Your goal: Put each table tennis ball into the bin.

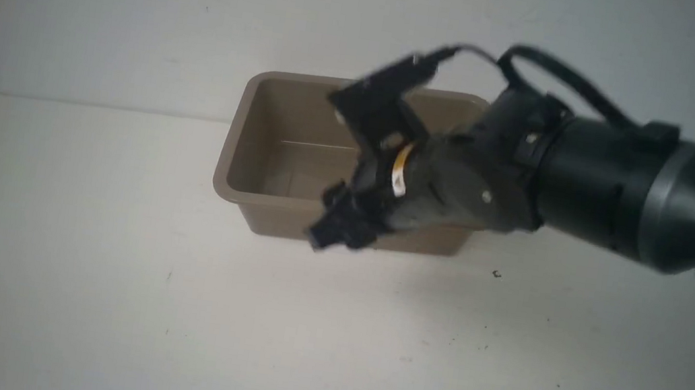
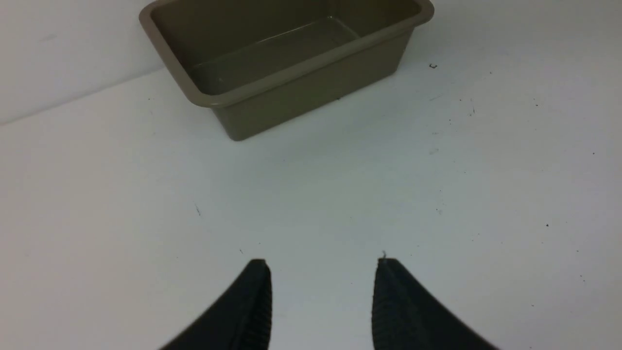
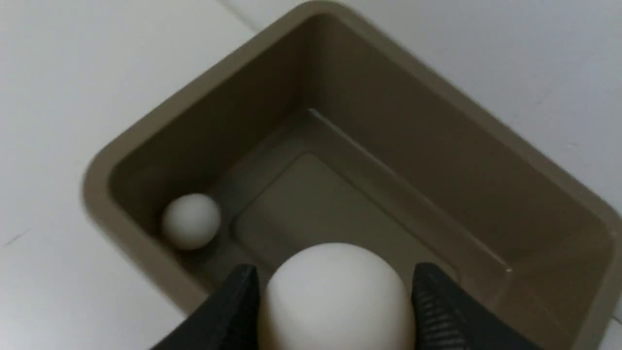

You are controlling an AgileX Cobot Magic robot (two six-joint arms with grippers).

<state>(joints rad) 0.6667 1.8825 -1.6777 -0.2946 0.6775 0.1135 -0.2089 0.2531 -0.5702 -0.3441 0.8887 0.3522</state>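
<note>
The taupe bin [image 1: 227, 158] stands at the back of the white table. My right gripper [image 3: 335, 271] hangs over the bin's [image 3: 194, 92] near side, shut on a plain white table tennis ball [image 3: 335, 301] that fills the gap between its black fingers. A second table tennis ball [image 3: 191, 221] lies on the bin floor in a corner. In the front view the right gripper [image 1: 351, 168] hides the held ball. My left gripper [image 2: 320, 262] is open and holds nothing, high over bare table well short of the bin [image 2: 311, 92].
The right arm [image 1: 627, 187] reaches in from the right across the bin's front. A small dark speck [image 1: 497, 274] lies on the table right of the bin. The pale wall rises just behind the bin.
</note>
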